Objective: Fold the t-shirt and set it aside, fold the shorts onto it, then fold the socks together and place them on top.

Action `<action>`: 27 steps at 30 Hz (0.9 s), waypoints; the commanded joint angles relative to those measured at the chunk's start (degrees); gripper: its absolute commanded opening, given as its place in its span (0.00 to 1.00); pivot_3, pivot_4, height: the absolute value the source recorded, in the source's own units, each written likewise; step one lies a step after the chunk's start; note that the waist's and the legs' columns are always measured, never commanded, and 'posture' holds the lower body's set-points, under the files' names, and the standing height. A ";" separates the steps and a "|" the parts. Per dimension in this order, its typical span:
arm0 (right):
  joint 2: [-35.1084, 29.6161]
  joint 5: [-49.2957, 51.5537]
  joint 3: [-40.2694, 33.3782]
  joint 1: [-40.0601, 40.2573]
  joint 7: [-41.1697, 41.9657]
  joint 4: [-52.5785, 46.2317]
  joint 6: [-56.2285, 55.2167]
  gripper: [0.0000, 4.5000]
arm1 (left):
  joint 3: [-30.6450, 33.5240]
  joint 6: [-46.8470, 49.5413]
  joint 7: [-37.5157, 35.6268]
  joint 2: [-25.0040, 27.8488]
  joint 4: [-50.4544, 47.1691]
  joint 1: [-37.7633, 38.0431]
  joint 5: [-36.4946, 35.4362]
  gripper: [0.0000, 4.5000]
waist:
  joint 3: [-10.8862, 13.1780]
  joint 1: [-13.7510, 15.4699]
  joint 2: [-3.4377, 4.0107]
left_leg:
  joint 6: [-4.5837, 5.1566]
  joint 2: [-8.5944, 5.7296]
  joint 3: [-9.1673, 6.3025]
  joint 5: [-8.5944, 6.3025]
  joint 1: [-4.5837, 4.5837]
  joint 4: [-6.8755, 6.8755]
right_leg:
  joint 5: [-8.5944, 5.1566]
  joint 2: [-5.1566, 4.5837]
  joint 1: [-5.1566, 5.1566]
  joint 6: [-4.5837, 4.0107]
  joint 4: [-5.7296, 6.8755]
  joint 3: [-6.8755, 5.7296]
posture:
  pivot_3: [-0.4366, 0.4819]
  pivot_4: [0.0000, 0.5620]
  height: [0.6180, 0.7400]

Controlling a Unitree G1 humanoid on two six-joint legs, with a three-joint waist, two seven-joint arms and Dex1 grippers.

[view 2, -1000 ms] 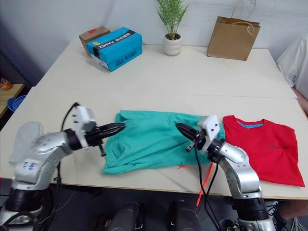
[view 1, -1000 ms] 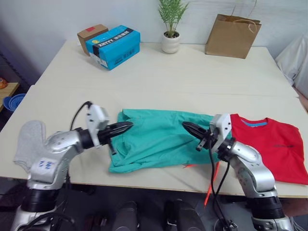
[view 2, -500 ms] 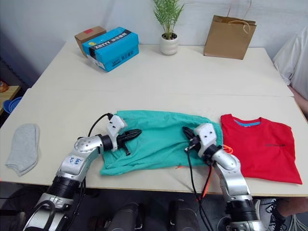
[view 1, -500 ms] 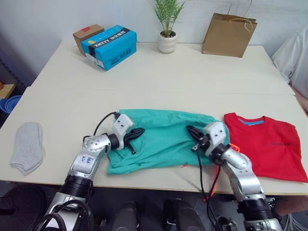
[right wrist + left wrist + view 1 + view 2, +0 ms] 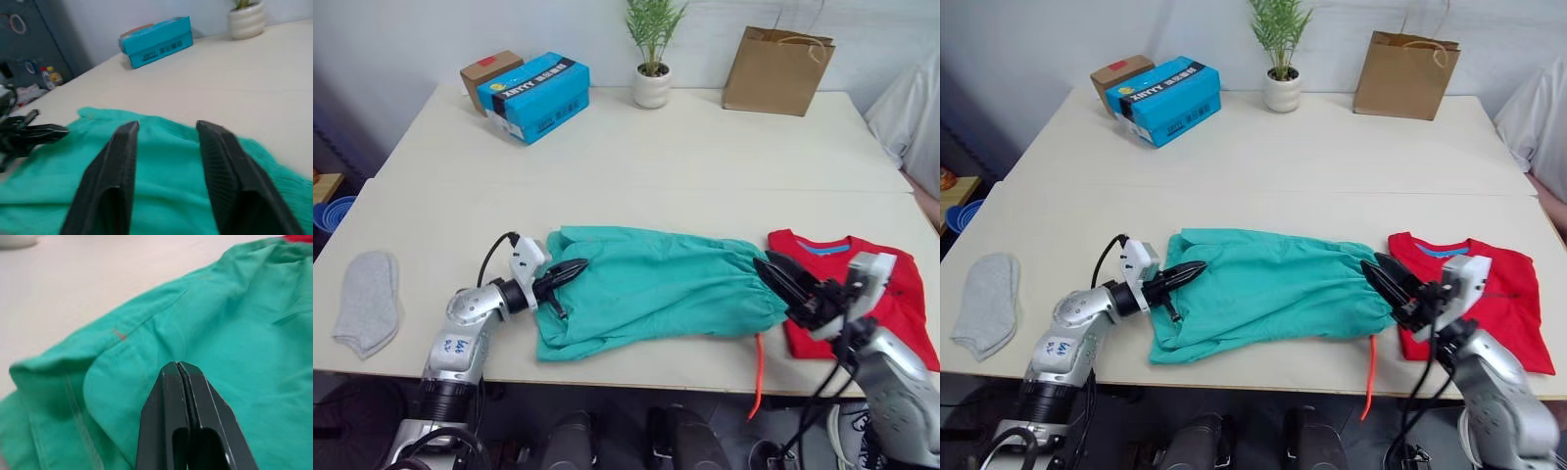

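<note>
The teal shorts [image 5: 656,289] lie spread across the front of the table [image 5: 636,166]. Their gathered waistband end reaches the left edge of the red t-shirt [image 5: 901,284]. An orange drawstring [image 5: 757,377] hangs over the table's front edge. My left gripper [image 5: 576,267] is shut, its tip over the shorts' left end, and in the left wrist view I see no fabric between its fingers [image 5: 168,396]. My right gripper [image 5: 771,266] is open just above the waistband end, and my right arm covers part of the t-shirt. A pair of grey socks [image 5: 367,299] lies flat at the far left.
A blue box [image 5: 533,83] and a small brown box [image 5: 487,69] stand at the back left. A potted plant [image 5: 652,86] and a paper bag [image 5: 776,59] are at the back. White fabric [image 5: 911,108] shows at the right edge.
The shorts have been drawn out to the right, up to the t-shirt. My right gripper has moved right and opened. My left gripper has moved down, still shut.
</note>
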 commanded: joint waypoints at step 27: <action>10.68 25.33 11.94 2.89 -49.08 2.60 1.16 0.89 | -9.28 -15.05 -11.81 -4.86 24.84 -10.61 7.78 0.00 | -0.25 0.18 -0.63 | 0.29 0.00 0.70 -0.20 0.05 -0.53 | 0.09 0.24 -0.19 0.50 -0.68 0.84 | 0.48 0.27 1.00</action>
